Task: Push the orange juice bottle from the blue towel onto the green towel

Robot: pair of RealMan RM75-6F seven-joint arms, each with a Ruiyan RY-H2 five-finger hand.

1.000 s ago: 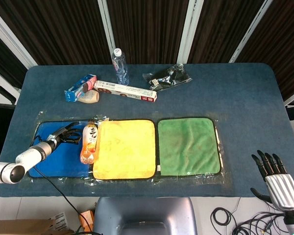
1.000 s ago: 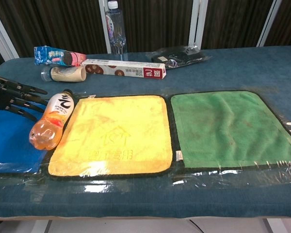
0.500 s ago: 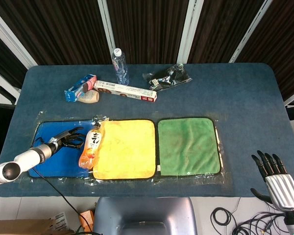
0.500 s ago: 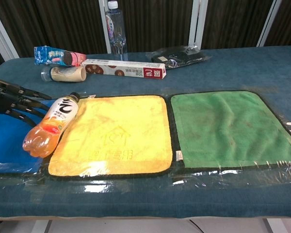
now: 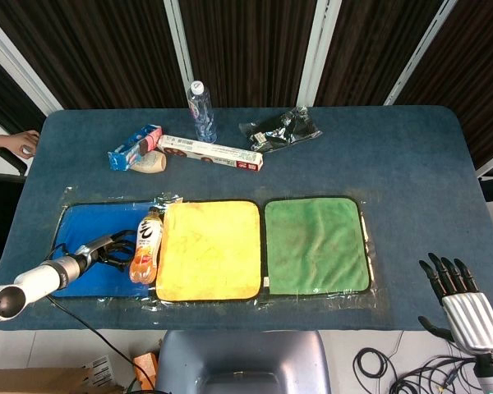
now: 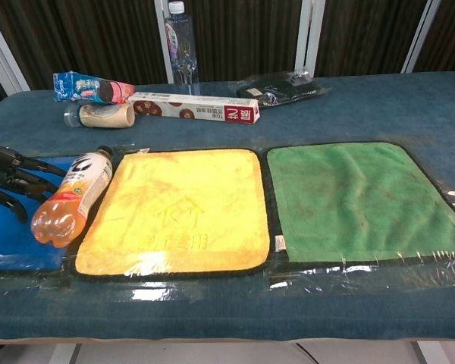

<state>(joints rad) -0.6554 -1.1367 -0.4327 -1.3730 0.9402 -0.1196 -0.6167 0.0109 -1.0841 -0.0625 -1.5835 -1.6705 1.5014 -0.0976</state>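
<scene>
Orange plastic juice bottle (image 6: 67,202) lies on the blue towel (image 5: 74,234), fingers of the spread left hand (image 6: 11,180) beside it. Only head view shows the spread, empty right hand (image 5: 460,300), well right of the green towel (image 5: 315,245).

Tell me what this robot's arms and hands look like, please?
The left hand has slim black fingers on a silvery-grey wrist, and the left arm behind it is a smooth white tube with a dark round cap at its joint. A thin black cable trails from it. The right hand has black fingers too, with a ribbed, silvery-white back.
</scene>
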